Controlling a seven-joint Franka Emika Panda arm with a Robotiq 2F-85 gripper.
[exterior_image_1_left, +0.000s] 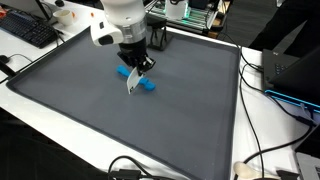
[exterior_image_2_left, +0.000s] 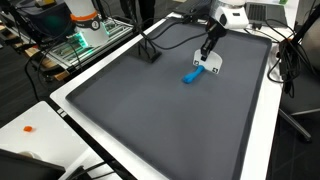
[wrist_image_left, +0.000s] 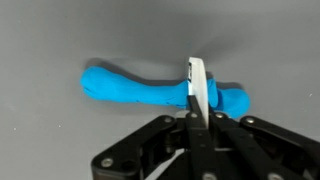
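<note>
A blue, bone-shaped soft object lies flat on the grey mat and shows in both exterior views. My gripper is shut on a thin white flat piece, held edge-on so that it crosses the blue object near its right end. In both exterior views the gripper hangs just above the blue object, and the white piece reaches down across it. I cannot tell whether the piece touches the blue object.
The mat's raised black rim borders a white table. A keyboard lies beyond the mat. Cables run along one side near dark equipment. A black stand sits on the mat, and a small orange item on the table.
</note>
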